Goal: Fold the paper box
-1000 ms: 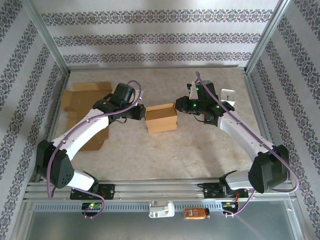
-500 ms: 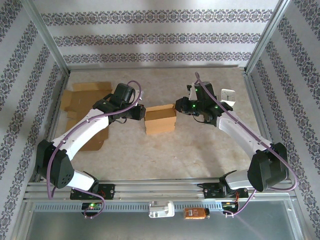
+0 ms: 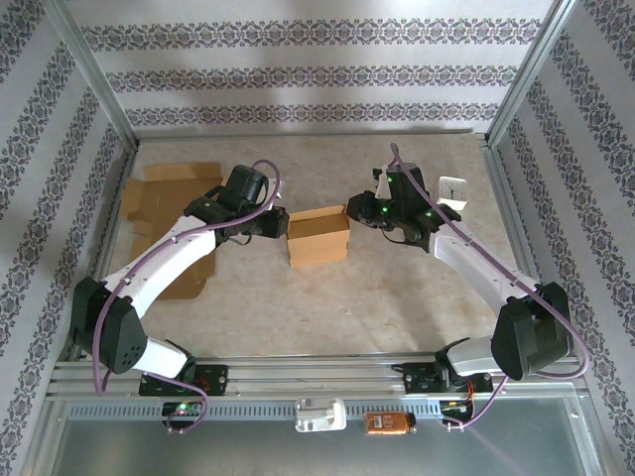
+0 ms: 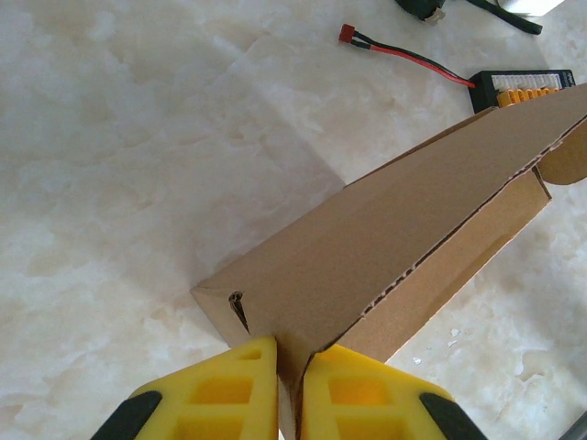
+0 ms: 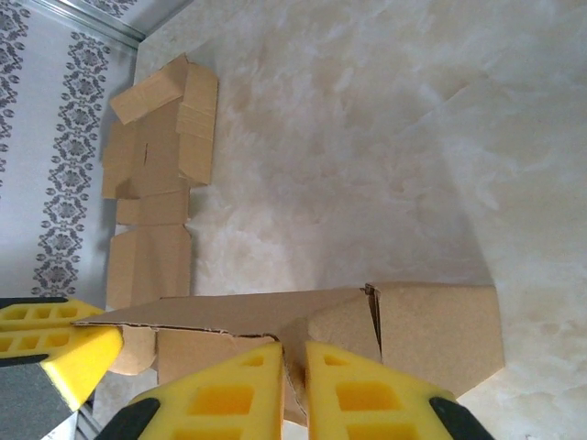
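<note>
Right arm (image 3: 476, 263) shifted slightly; left end effector (image 4: 290, 356), right end effector (image 5: 293, 356) clamp paper box (image 3: 317, 236) ends, axis left-right.

paper box (image 4: 385, 247) is matt brown corrugated cardboard with raw fluted edges, table (image 4: 110, 165) a smooth marble-look top with slight sheen, gripper pads (image 4: 225, 390) matt yellow rubbery plastic, frame rails (image 3: 298, 382) brushed metal.

L arm (image 3: 164, 253): base near-left, forearm angled up-right twd centre.
L gripper (image 3: 281, 227): jaws nearly closed, yellow pads (image 4: 229, 390) pinching left wall of box (image 3: 318, 238).
R arm (image 3: 476, 260): base near-right, forearm angled up-left twd centre.
R gripper (image 3: 349, 211): jaws nearly closed, pinching box's right-side flap.
</note>
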